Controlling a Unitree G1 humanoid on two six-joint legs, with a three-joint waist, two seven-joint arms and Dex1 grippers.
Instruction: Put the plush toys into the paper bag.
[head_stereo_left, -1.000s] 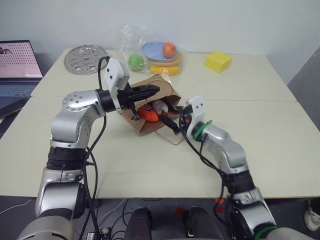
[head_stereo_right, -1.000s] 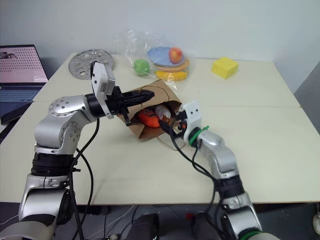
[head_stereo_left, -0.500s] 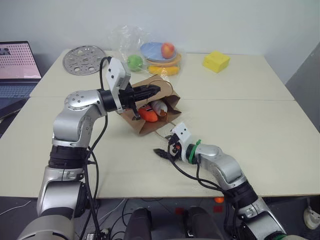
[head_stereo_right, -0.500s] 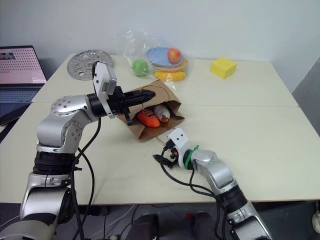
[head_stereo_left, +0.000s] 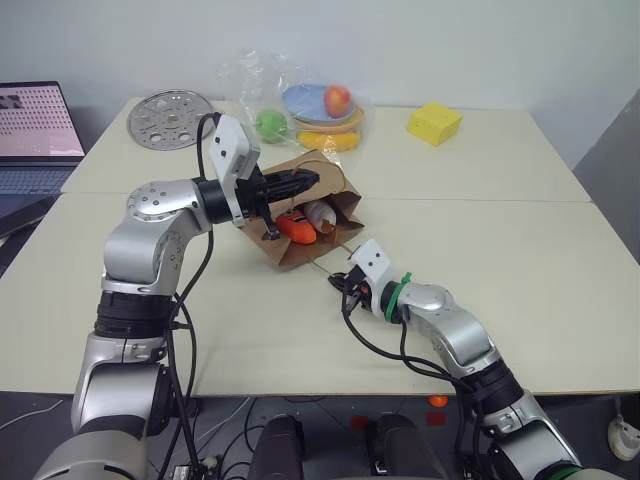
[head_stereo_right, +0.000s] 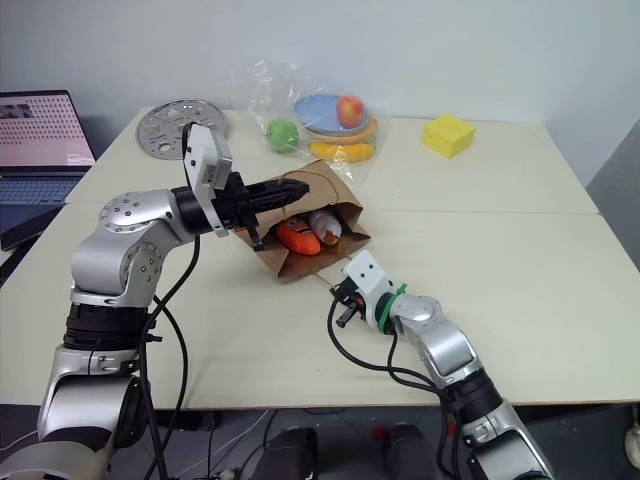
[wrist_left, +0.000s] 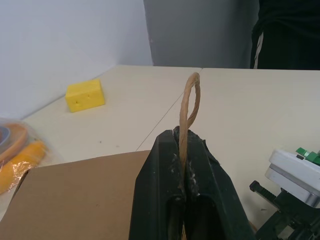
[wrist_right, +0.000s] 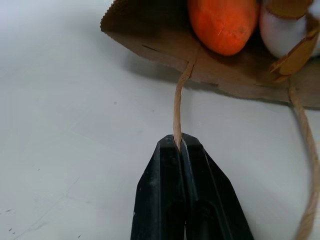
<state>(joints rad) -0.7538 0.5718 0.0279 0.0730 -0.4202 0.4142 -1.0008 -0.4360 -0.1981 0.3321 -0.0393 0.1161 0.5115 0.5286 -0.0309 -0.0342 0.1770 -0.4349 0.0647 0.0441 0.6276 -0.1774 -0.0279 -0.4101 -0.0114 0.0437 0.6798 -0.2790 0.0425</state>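
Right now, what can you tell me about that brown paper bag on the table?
The paper bag is plain brown kraft paper, lying on its side on the cream table, mouth open toward the robot. Inside lie the orange carrot toy and a whitish toy. It has thin twisted paper loop handles: the left end effector is shut on the upper handle, the right end effector on the lower handle.

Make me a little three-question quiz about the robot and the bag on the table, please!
1. True or false: the orange carrot lies inside the paper bag.
2. What does the right gripper pinch?
A) banana
B) a bag handle
C) the yellow block
3. What does the left gripper hold with shut jaws?

Key: 1 true; 2 B; 3 the bag's other handle.
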